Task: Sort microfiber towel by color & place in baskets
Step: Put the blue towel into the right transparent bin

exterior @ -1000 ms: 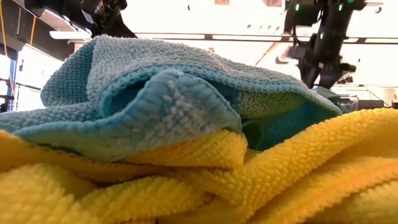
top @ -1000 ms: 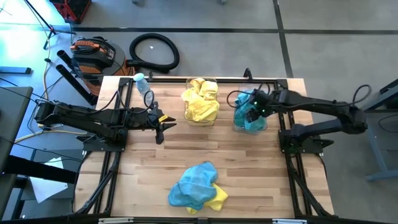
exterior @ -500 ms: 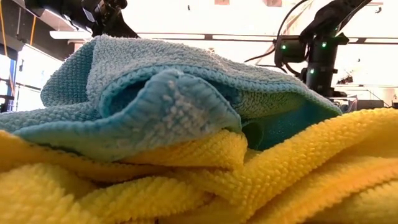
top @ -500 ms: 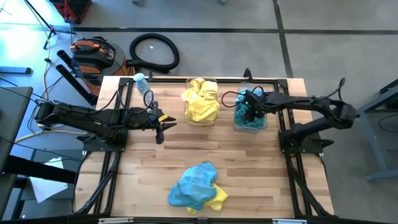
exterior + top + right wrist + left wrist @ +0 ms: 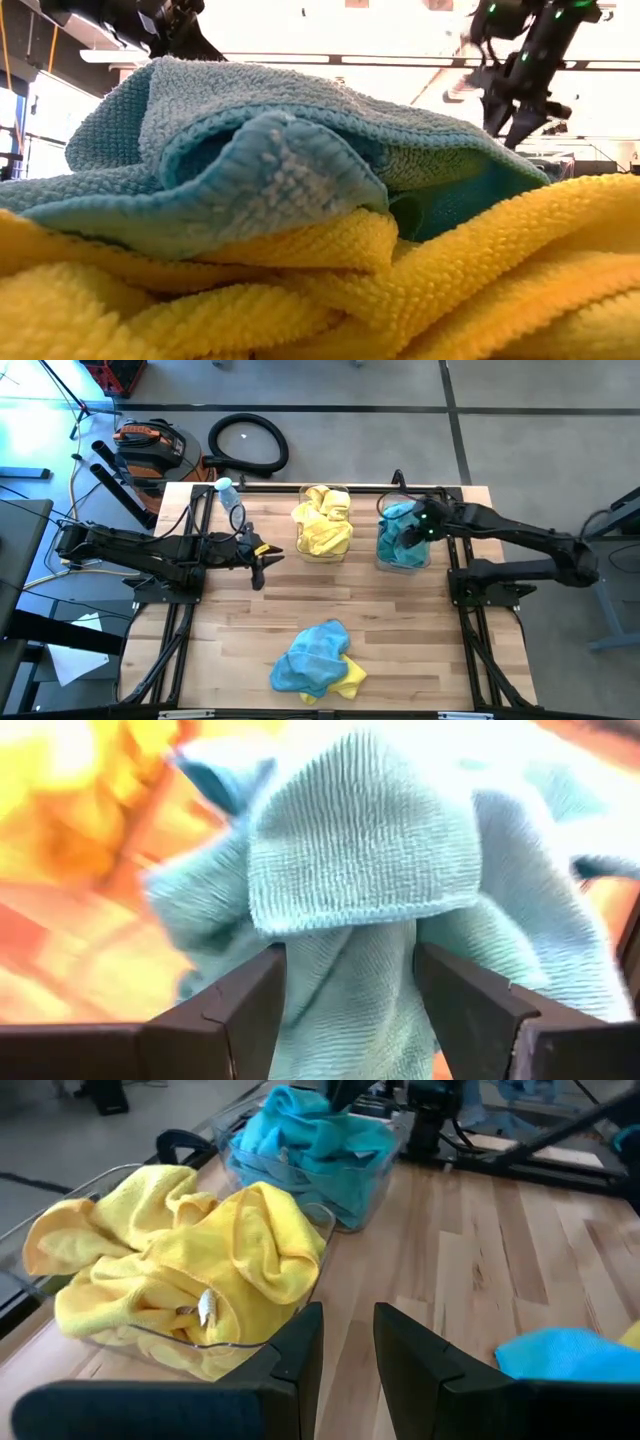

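High view: right gripper [image 5: 412, 532] poised over the right basket [image 5: 383, 556], the clear tub heaped with teal towels [image 5: 400, 552]. Left basket [image 5: 343, 550] beside it, full of yellow towels [image 5: 322, 525]. Left gripper [image 5: 262, 556] parked over bare wood toward the left side of the table [image 5: 420, 640], just left of the yellow-filled tub. Near the front edge, a leftover pile: teal cloth [image 5: 312, 650] lying on top of a yellow cloth [image 5: 350, 678]. Best to lift clear of the tub before swinging toward that pile, so nothing drags out over the rim.

Low view: pile filling the frame, teal cloth [image 5: 260, 150] draped over yellow [image 5: 300, 300]. Right arm [image 5: 520, 70] hanging in the background. Sensible to pinch only the top teal layer, high on a fold, so the yellow stays put.

Left wrist view: left fingers [image 5: 300, 1355] held apart by a modest gap, nothing between them. Yellow-filled tub [image 5: 240, 1342] close ahead, teal-filled tub [image 5: 355, 1205] beyond it. Corner of the leftover teal cloth [image 5: 560, 1355] at the edge.

Right wrist view: right fingers [image 5: 225, 1010] spread wide, a teal towel [image 5: 370, 870] bulging between and past them. No squeeze evident, so probably released rather than gripped, though contact with the pads cannot be ruled out. Worth rising straight up and checking that no fibre clings to the pads.
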Robot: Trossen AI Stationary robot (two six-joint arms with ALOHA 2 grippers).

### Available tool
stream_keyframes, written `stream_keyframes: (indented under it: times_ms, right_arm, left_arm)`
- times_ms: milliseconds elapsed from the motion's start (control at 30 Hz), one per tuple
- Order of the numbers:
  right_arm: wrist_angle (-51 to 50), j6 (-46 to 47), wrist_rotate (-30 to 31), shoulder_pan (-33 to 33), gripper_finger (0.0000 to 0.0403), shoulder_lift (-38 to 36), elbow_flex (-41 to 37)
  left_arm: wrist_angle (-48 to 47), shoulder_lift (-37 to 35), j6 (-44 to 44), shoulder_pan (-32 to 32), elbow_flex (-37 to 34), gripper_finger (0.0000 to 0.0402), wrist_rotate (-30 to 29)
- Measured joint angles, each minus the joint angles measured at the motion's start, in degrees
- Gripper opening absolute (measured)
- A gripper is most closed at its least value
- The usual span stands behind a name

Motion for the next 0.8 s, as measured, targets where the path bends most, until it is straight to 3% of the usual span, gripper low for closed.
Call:
stream_keyframes:
  times_ms: [200, 400, 567, 800]
  right_arm:
    - [-0.28, -0.09, 0.08, 1.69, 0.0220, -6.61, 1.73]
    - [-4.23, 4.22, 0.14, 7.63, 0.0220, -10.42, 1.67]
    - [-6.61, 11.51, 4.93, 18.14, 0.0220, -10.95, 1.62]
    - [-6.48, 22.45, 15.46, 35.07, 0.0220, -10.57, 1.62]
  left_arm:
    - [0.08, 1.58, -2.14, -1.08, 0.00, 0.0078, -1.38]
    - [3.31, 9.84, -2.92, -9.07, 1.42, 0.0078, -5.73]
    - [1.27, 19.49, -3.68, -16.48, 8.49, 0.0078, -9.98]
    - [-10.85, 33.40, -8.04, -22.34, 23.03, 0.0078, -8.82]
